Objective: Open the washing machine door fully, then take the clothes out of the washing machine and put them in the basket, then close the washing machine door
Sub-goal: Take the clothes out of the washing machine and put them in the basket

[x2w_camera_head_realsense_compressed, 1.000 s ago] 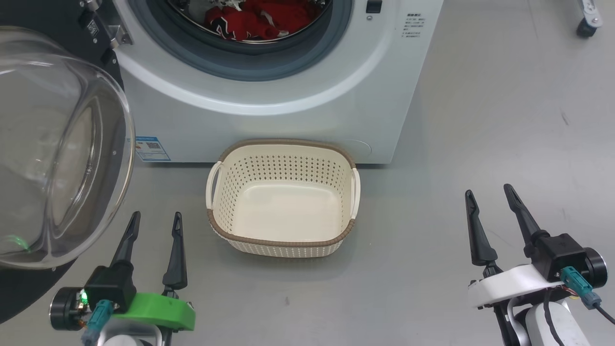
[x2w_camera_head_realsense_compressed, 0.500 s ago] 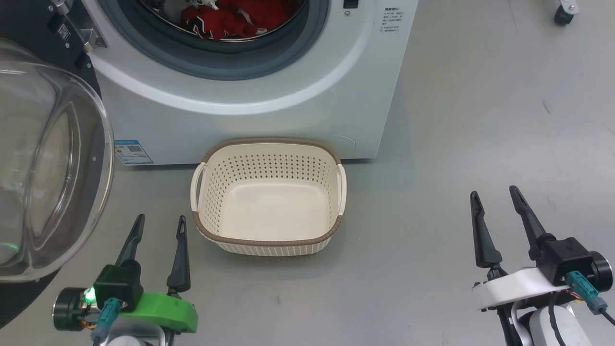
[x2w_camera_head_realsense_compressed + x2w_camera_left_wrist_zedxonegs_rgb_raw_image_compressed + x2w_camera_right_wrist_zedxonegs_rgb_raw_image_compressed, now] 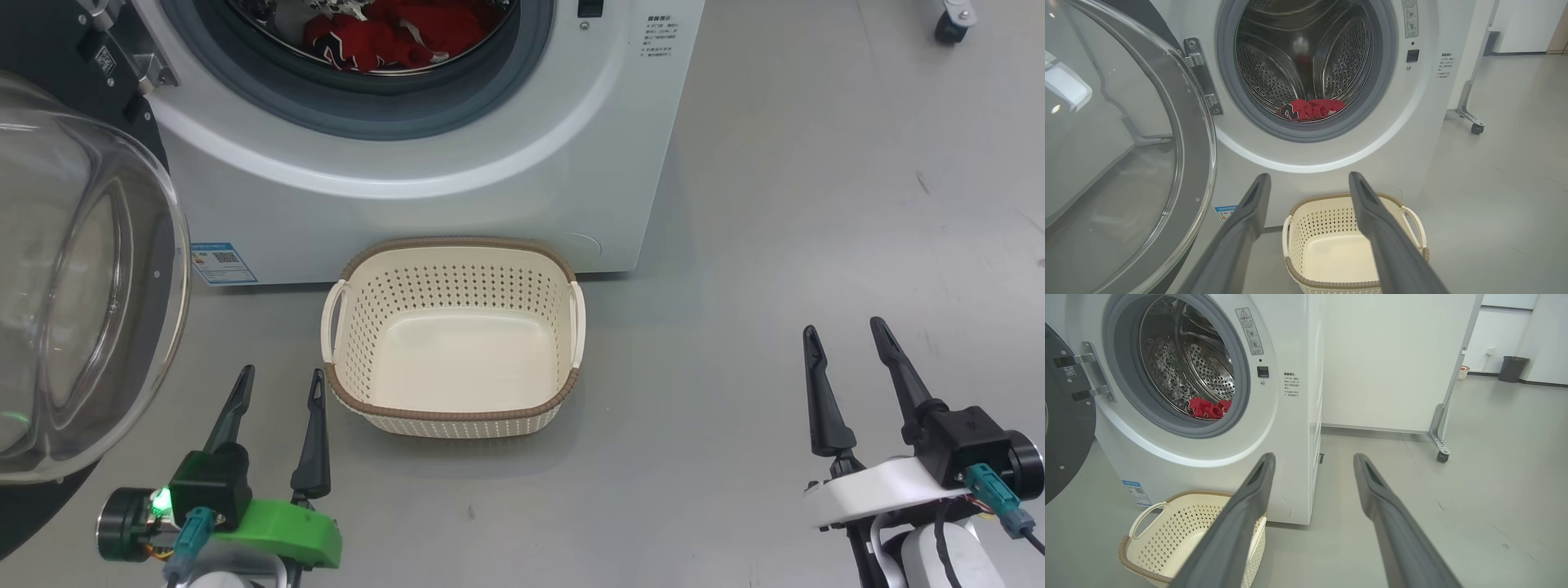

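Door [image 3: 90,269] wide, clothes [image 3: 384,37] waiting in the drum [image 3: 1306,61].
Left gripper [image 3: 282,371] and right gripper [image 3: 843,327] gape wide, empty; best reach deep, pinch red fabric low, lift clear to the basket [image 3: 457,412].

The head camera looks steeply down on the basket [image 3: 449,412] before the washer [image 3: 457,212]. Both wrist cameras sit low, facing the washer; all share the basket.

A white partition [image 3: 1392,355] on castors stands on the grey floor [image 3: 816,204], with a dark bin [image 3: 1513,368] near the far wall.
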### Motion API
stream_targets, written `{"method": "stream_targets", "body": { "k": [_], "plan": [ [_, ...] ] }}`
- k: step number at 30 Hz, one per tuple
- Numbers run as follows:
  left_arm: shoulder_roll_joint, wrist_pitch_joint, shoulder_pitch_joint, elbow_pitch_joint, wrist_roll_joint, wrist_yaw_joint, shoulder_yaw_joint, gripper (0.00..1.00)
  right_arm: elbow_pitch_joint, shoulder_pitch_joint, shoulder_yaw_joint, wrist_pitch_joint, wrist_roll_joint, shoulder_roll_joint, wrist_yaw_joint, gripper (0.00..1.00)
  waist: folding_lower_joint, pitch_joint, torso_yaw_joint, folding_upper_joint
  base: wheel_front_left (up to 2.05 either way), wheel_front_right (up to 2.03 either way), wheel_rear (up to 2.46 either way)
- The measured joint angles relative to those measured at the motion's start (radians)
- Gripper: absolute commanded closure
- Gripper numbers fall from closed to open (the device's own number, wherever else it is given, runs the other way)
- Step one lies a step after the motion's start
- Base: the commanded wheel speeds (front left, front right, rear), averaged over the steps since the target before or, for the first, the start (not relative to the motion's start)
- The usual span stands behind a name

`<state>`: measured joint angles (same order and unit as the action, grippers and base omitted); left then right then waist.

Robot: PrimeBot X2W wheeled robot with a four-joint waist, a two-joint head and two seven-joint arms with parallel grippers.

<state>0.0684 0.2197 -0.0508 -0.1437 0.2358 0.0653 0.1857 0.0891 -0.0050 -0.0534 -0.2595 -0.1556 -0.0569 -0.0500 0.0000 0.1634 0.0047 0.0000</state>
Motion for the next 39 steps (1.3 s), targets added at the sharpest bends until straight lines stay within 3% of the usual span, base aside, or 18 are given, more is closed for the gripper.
{"method": "stream_targets", "body": {
  "k": [20,39],
  "plan": [
    [0.0,-0.004,0.0,0.016,0.0,0.0,0.016,0.0,-0.009,0.018,0.004,0.0,0.0,0.004,0.0,0.0,0.0,-0.007,-0.004,0.0,0.15,-0.15,0.0],
    [0.0,-0.007,-0.001,0.028,-0.001,0.0,0.025,0.0,-0.015,0.03,0.008,0.0,-0.001,0.009,0.001,0.0,0.0,0.003,0.008,0.0,0.89,-0.89,0.0]
  ]
}}
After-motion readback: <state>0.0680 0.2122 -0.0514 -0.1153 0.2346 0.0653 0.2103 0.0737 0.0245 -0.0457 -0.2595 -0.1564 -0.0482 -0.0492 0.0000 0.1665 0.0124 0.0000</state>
